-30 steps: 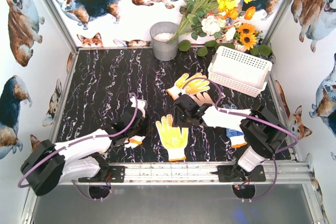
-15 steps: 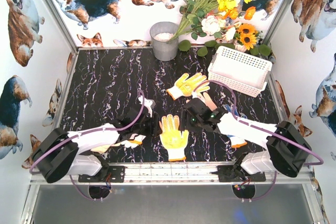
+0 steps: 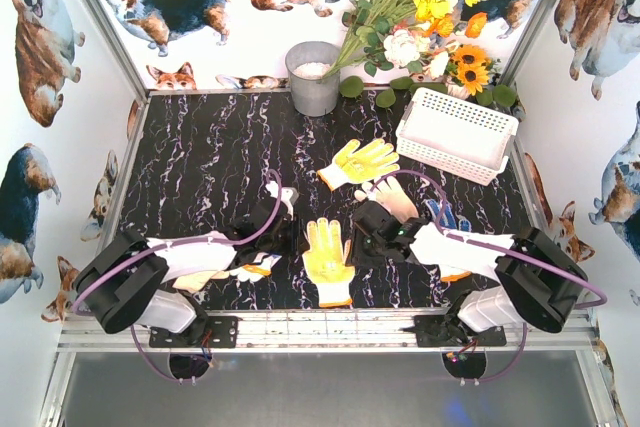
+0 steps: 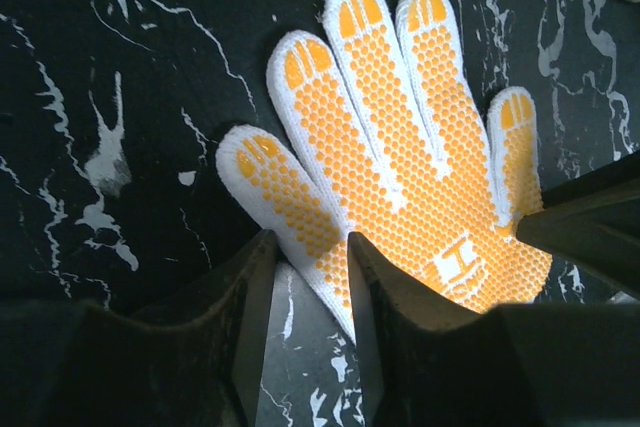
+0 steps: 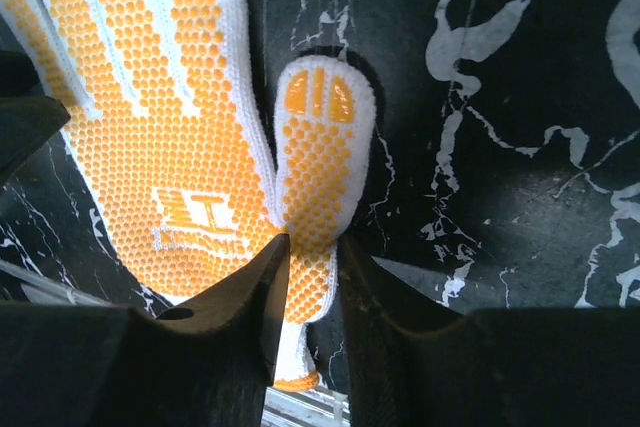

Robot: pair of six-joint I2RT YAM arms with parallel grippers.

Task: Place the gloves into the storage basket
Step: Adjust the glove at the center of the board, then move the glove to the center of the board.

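Item: yellow-dotted white knit glove (image 3: 328,257), palm up and flat on the black marbled table (image 3: 200,157), lying between the two grippers. Left gripper (image 4: 308,242): jaws drawn narrow, the little-finger edge of the glove between its fingertips, apparently pinched. Right gripper (image 5: 305,247): jaws likewise narrow, closed on the base of the glove's thumb. Change over the last second: both arms have shifted slightly to the right to flank this one glove, and both pairs of jaws have narrowed onto its opposite edges; the glove itself has not left the table. Reading: a two-sided grasp is just being made, lift not yet begun. White plastic lattice storage basket (image 3: 455,132): well beyond the right gripper, to its far right, with no glove visible inside. Other stock: a second yellow-dotted glove (image 3: 358,162) beyond the right gripper; cream rubber glove (image 3: 390,195) just behind it; blue-and-white dotted glove (image 3: 445,215) partly under the right arm; white glove with orange cuff (image 3: 258,269) under the left arm. Task judged barely started.
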